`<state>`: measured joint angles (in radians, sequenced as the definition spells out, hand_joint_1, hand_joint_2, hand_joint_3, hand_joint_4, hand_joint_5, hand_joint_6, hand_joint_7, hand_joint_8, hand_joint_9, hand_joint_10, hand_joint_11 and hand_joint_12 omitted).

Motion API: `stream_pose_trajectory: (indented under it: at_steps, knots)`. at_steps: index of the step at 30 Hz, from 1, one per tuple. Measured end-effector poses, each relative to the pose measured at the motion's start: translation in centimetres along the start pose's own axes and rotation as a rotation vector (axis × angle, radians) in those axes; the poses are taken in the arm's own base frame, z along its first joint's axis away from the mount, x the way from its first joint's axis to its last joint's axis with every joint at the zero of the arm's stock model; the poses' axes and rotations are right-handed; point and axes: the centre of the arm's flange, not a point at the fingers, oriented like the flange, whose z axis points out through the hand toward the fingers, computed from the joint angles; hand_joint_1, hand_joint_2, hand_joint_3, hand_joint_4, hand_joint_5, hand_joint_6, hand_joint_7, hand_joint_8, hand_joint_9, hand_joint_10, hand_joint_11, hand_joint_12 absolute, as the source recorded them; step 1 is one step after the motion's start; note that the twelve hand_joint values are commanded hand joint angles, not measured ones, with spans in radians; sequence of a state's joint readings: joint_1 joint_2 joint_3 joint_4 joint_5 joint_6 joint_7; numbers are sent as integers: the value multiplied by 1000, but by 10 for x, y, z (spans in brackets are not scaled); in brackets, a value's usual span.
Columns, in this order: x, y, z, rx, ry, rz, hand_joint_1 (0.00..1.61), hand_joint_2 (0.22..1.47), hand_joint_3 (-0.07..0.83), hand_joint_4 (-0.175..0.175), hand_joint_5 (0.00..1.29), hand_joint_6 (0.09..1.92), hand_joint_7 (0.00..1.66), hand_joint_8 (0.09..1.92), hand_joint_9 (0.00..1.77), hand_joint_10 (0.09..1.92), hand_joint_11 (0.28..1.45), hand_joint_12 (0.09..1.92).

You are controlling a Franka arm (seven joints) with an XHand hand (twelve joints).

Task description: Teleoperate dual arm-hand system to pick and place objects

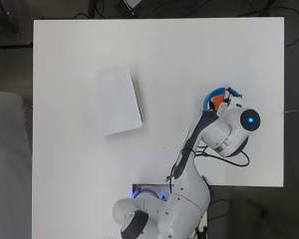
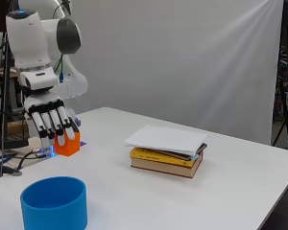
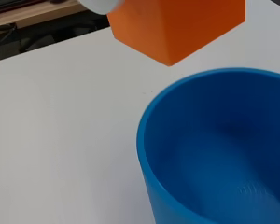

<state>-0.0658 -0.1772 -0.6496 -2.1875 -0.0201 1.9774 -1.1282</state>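
An orange cube (image 2: 67,144) hangs at the tips of the hand (image 2: 50,117), pinched between its downward-pointing fingers and the thumb and held clear of the white table (image 2: 221,191). A blue round cup (image 2: 54,203) stands open and empty near the table's right edge. From above, the arm covers most of the cup (image 1: 211,94), and a bit of the cube (image 1: 217,101) shows inside its rim arc. In the wrist view the cube (image 3: 177,23) floats just past the cup's rim (image 3: 149,121). A white fingertip (image 3: 100,4) touches the cube.
A stack of books with a white one on top (image 2: 165,151) lies mid-table, left of the arm in the overhead view (image 1: 117,102). The table's right edge (image 1: 283,124) runs close to the cup. Cables (image 1: 229,162) lie near the arm's base.
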Motion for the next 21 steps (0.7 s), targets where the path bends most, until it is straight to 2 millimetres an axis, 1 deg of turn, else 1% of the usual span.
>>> stream_pose_trajectory:
  at_steps: [3, 6, 9, 11, 12, 13, 14, 15, 16, 17, 18, 19, 20, 21]
  knots:
    - [26, 3, -19, -30, 5, -122, 1473, 1108, -1, -130, 592, 87, 829, 1053, 1023, 1150, 614, 877]
    - [49, 10, -27, -44, -5, -189, 1474, 1101, -1, -139, 586, 87, 844, 1031, 1034, 1130, 613, 870]
    - [53, 23, -24, -43, -16, -188, 1474, 1099, 0, -136, 600, 87, 840, 1042, 1043, 1105, 624, 762]
    - [44, 31, -22, -47, -38, -173, 1473, 1103, 1, -133, 609, 87, 826, 1070, 1037, 1102, 642, 626]
    - [38, 34, -22, -53, -46, -164, 1412, 1128, 4, -132, 611, 87, 834, 1122, 1034, 889, 658, 531]
    - [29, 38, -23, -57, -49, -155, 1363, 1151, 3, -129, 616, 87, 839, 1165, 1064, 636, 680, 441]
    - [20, 42, -23, -59, -47, -144, 1333, 1168, 1, -125, 621, 87, 838, 1195, 1104, 420, 701, 348]
    - [8, 46, -20, -56, -42, -124, 1157, 1183, 1, -117, 624, 87, 849, 927, 1122, 267, 709, 262]
    - [-1, 48, -17, -52, -40, -108, 1015, 1196, 1, -107, 626, 87, 893, 617, 1133, 162, 720, 185]
    - [-9, 48, -15, -50, -39, -97, 928, 1205, 1, -99, 633, 87, 942, 372, 1141, 95, 734, 125]
    - [-16, 46, -11, -43, -41, -88, 883, 1211, 1, -90, 644, 87, 981, 209, 1149, 87, 747, 87]
    - [-20, 42, -5, -32, -43, -84, 863, 1215, 0, -84, 654, 87, 1005, 118, 1161, 87, 768, 87]
    - [-23, 37, 3, -20, -46, -83, 1021, 1183, 29, -86, 665, 87, 959, 487, 1182, 87, 794, 87]
    - [-26, 33, 12, -3, -50, -79, 1146, 1179, 29, -87, 673, 87, 901, 822, 1199, 87, 814, 87]
